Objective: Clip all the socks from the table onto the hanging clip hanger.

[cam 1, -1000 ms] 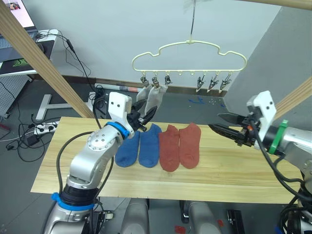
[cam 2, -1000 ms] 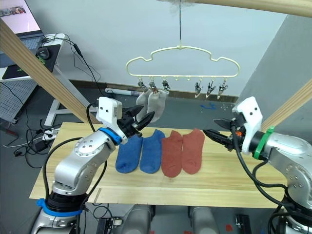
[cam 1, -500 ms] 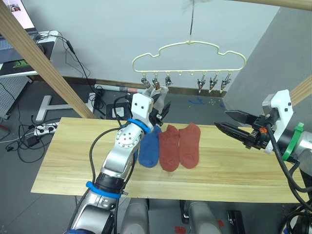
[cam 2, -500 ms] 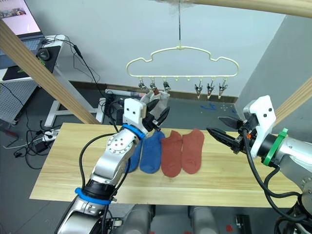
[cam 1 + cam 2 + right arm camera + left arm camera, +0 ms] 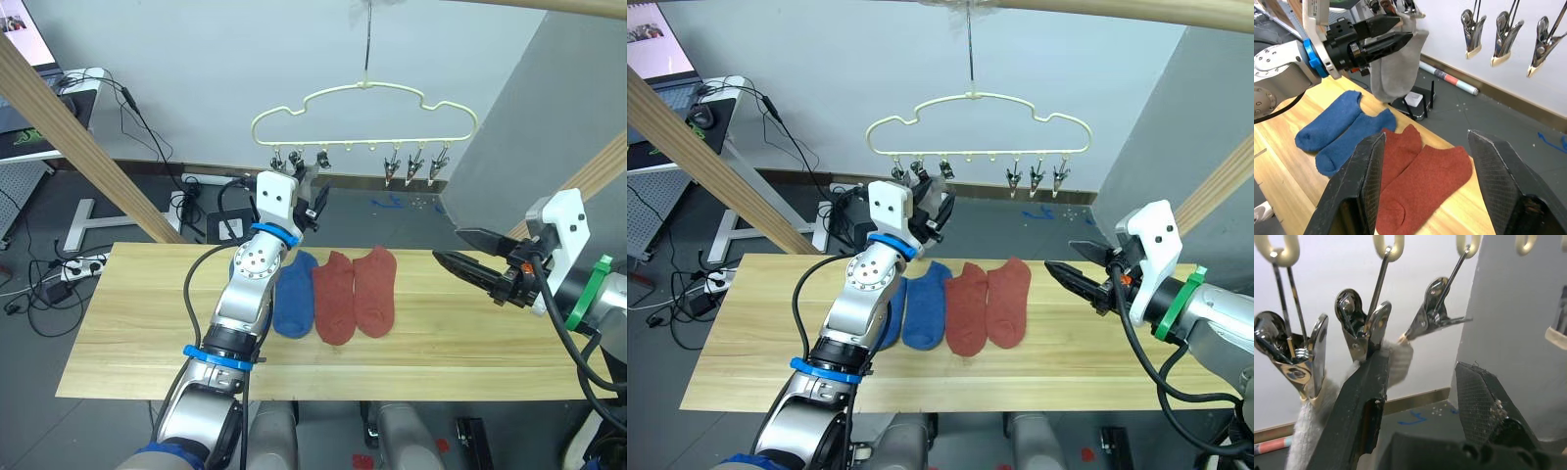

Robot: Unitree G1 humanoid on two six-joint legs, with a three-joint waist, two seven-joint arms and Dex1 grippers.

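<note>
The pale yellow clip hanger [image 5: 366, 88] hangs above the far edge of the table [image 5: 147, 313]. Two light grey socks [image 5: 1400, 63] hang from its two leftmost clips. My left gripper [image 5: 312, 199] is raised right at them, open, one finger [image 5: 1359, 416] against the clipped grey fabric [image 5: 1398, 360]. The third clip [image 5: 1432, 313] grips the grey fabric too; three clips [image 5: 416, 166] on the right are empty. Two blue socks [image 5: 294, 304] and two brick red socks [image 5: 355, 304] lie side by side on the table. My right gripper [image 5: 460, 250] hovers open to their right, holding nothing.
Slanted wooden frame poles cross at the left [image 5: 88, 147] and right [image 5: 598, 181]. A desk with a laptop [image 5: 29, 108] stands at the far left, with cables [image 5: 59, 269] on the floor. My left arm [image 5: 245, 304] hides part of one blue sock.
My left arm has moved a little to the right, still by the hanging grey socks. The right gripper drew back to the right. The camera shifted.
</note>
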